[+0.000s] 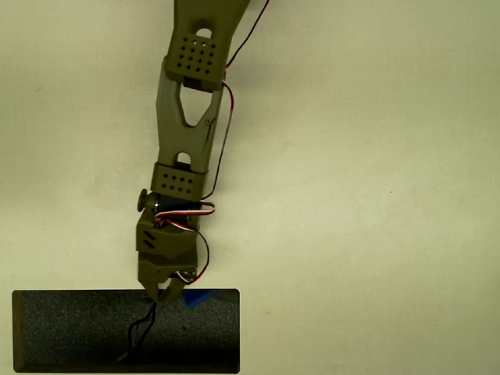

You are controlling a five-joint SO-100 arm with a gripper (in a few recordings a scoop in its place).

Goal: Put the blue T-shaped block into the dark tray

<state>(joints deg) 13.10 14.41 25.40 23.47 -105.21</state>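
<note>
Although the olive-green arm (187, 148) reaches down the frame from the top centre to the lower centre-left, its claw (162, 294) sits directly over the upper rim of the dark tray (78, 332), so most of the contact zone is hidden. The blue T-shaped block (200, 298) shows as a small patch of blue just to the right of the claw tip, at or just inside the tray's top edge; whether it rests on the tray floor, on the bevelled rim, or hangs in the claw cannot be determined from the overhead view. The claw's opening likewise cannot be read, because the fingers are seen from above and overlap the dark rim. The pale worktop (375, 187) around the tray carries nothing else. Several faults are possible from this position. If the block is held and released here, it is likely to land on the rim and tip outward onto the worktop, since it lies so close to the edge. If the block is already down, a sideways withdrawal of the claw could drag or flick it over the rim. A descent while the fingers straddle the rim could strike the tray and shift it. The loose red and black wires (205, 258) beside the wrist hang near the block and could snag it during retraction.
</note>
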